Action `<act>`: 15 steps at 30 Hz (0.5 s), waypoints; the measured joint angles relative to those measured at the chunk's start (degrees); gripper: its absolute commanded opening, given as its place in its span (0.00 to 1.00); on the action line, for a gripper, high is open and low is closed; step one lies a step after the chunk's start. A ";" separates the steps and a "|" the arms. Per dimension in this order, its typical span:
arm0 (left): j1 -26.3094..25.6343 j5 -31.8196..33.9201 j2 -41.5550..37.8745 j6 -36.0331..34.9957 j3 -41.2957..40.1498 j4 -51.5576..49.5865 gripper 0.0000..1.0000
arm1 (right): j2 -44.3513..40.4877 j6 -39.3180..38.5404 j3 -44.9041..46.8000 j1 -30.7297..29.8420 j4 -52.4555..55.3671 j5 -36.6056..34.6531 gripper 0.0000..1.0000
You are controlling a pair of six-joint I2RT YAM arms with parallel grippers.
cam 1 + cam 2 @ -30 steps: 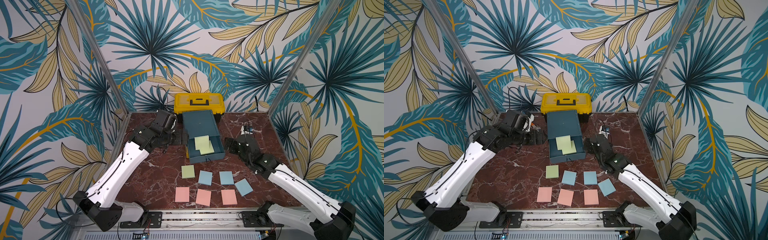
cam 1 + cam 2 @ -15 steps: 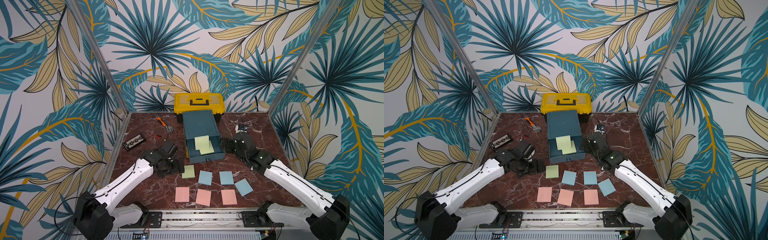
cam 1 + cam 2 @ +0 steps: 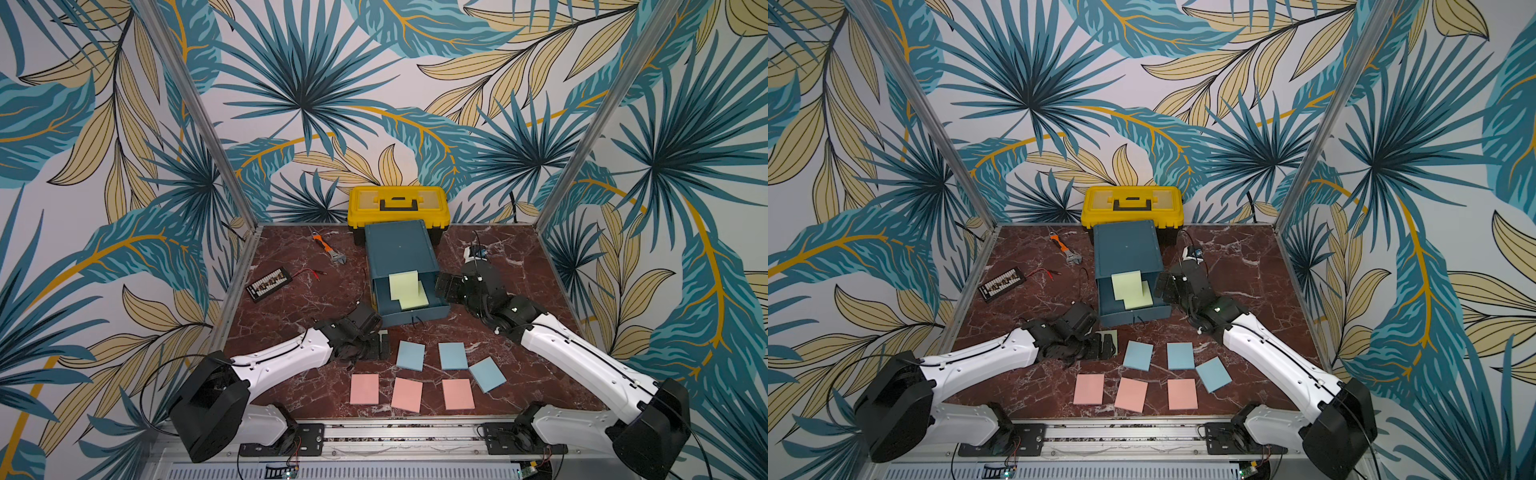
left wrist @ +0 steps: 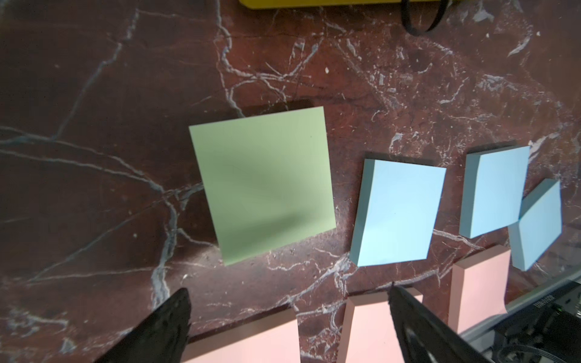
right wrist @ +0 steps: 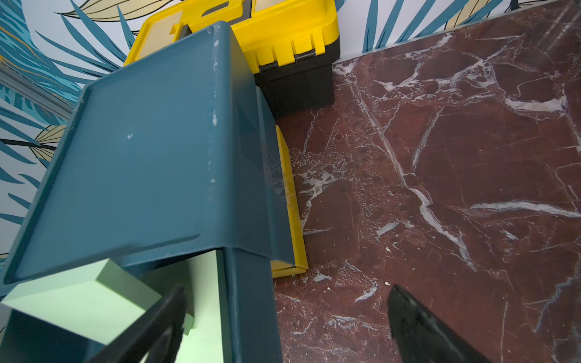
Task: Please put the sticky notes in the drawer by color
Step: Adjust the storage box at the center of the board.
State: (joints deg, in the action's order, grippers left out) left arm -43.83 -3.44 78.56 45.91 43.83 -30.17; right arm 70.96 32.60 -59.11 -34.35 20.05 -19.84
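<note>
The dark red marble tabletop (image 3: 291, 299) carries, at its 12 o'clock edge, a wide yellow plastic toolbox with a black handle (image 3: 397, 203). Directly in front of it stands the small boxy teal cabinet (image 3: 399, 249), whose top teal drawer (image 3: 415, 312) is pulled out toward 6 o'clock. The right gripper (image 3: 446, 286) hangs just beside that drawer at its 3 o'clock side, jaws spread wide and holding nothing. The left gripper (image 3: 380, 347) sits low near the drawer's 7 o'clock corner, equally wide and empty. Its wrist view shows the tips apart from the one pale green square paper pad (image 4: 264, 185) lying flat on the marble ahead of them. Two more pale green pads (image 3: 405, 286) already lie overlapped inside the open drawer. At 6 o'clock of the cabinet are three light blue pads (image 3: 410, 354) in a loose row, the 3 o'clock one skewed, and nearer the front rail three salmon pink pads (image 3: 364, 388). I judge the job about a fifth done. Green needs one last pad, while blue and pink are untouched, and the yellow drawer fronts (image 5: 289, 201) below look not yet pulled out.
</note>
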 measured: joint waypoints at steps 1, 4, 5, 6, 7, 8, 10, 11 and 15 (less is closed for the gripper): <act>-0.04 0.61 0.66 0.02 0.00 0.28 1.00 | 0.22 -0.07 -0.07 0.09 -0.11 0.04 0.99; -0.07 2.49 2.58 -0.04 0.20 1.27 1.00 | 0.48 -0.07 -0.09 0.35 -0.20 0.39 0.99; -0.04 3.15 3.34 -0.11 0.57 1.31 1.00 | 0.48 -0.07 -0.09 0.48 -0.22 0.44 0.99; 0.00 3.74 4.31 -0.31 1.01 1.36 1.00 | 0.48 -0.07 -0.09 0.59 -0.26 0.46 0.99; -0.02 4.09 4.94 -0.48 1.33 1.42 1.00 | 0.48 -0.07 -0.09 0.66 -0.26 0.48 0.99; -0.07 4.63 5.64 -0.68 1.73 1.46 1.00 | 0.48 -0.07 -0.09 0.76 -0.26 0.50 0.99; -0.11 5.57 6.97 -1.16 2.38 1.40 1.00 | 0.48 -0.09 -0.09 0.96 -0.28 0.63 0.99; -0.11 5.95 7.65 -1.38 2.71 1.31 1.00 | 0.48 -0.07 -0.09 1.07 -0.28 0.66 0.99; -0.17 6.29 8.90 -1.75 3.43 1.22 1.00 | 0.48 -0.07 -0.04 1.55 -0.28 0.68 0.99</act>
State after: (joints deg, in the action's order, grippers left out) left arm -44.01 2.85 87.46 44.16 47.27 -28.95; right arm 71.44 32.53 -59.16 -32.80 19.77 -19.16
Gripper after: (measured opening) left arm 0.997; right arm 0.992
